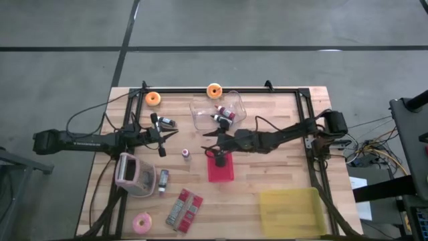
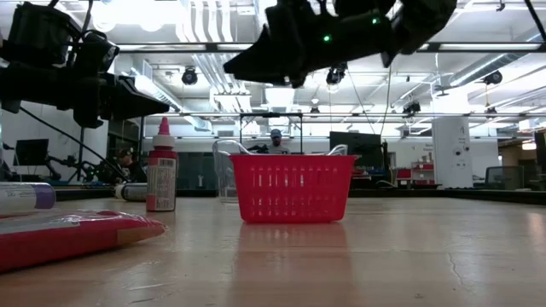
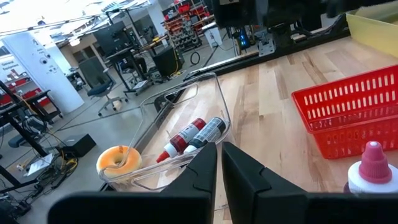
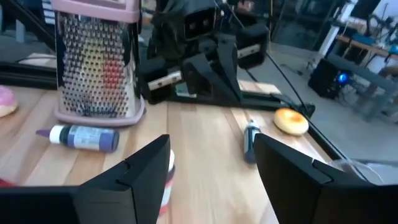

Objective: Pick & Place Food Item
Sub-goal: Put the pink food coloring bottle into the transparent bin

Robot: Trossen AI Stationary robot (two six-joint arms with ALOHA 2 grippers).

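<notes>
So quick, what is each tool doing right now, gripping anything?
Left tool: closed, holding nothing, near the clear container.
Right tool: open, empty, above the red basket.

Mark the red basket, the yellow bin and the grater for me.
red basket (image 2: pixel 293 189), low view, its front mesh wall
yellow bin (image 1: pixel 292 211), high view, its flat floor
grater (image 4: pixel 94 68), right wrist view, its perforated face

I log a pink-framed grater (image 1: pixel 132 175) lying flat; all else is placed from it. A purple tube (image 1: pixel 162 179) lies just beside it. Red packets (image 1: pixel 184 207) sit near it, toward the table's front edge. A pink-capped bottle (image 1: pixel 186 154) stands near it. A clear tub (image 1: pixel 200 114) holding two red-capped bottles (image 1: pixel 224 116) is well apart from it. A yellow bin (image 1: pixel 291 211) sits farthest from it, across the table.
</notes>
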